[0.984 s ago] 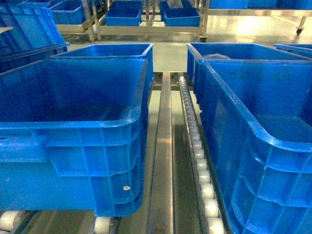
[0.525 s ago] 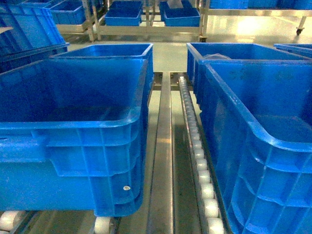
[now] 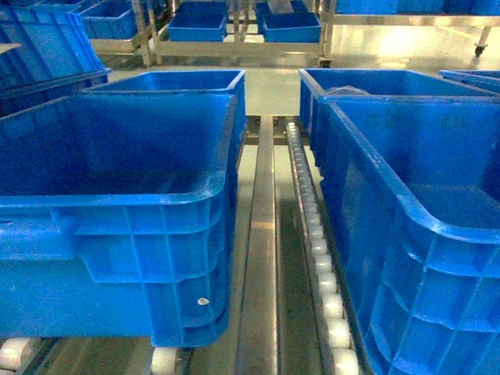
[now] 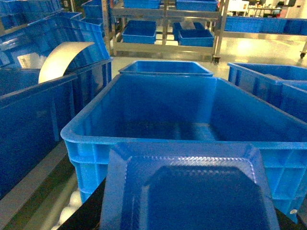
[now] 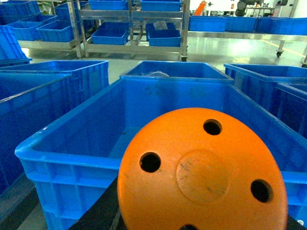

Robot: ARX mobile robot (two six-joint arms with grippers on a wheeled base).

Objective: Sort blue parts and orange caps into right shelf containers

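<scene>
A translucent blue part (image 4: 189, 191), square with a ribbed rim, fills the bottom of the left wrist view. It hangs just before the near rim of a deep blue container (image 4: 144, 136); my left gripper is shut on it, and only a dark finger (image 4: 90, 213) shows. In the right wrist view an orange cap (image 5: 201, 172), round-ended with small holes, is held by my shut right gripper above the near rim of another blue container (image 5: 67, 158). Its dark finger (image 5: 98, 211) shows at lower left. Neither gripper appears in the head view, which shows both containers (image 3: 117, 205) (image 3: 422, 211).
A metal rail (image 3: 260, 234) and a line of white rollers (image 3: 316, 242) run between the two rows of bins. More blue bins stand behind and on far racks (image 3: 291, 27). A curved white sheet (image 4: 60, 60) sticks out of a bin at left.
</scene>
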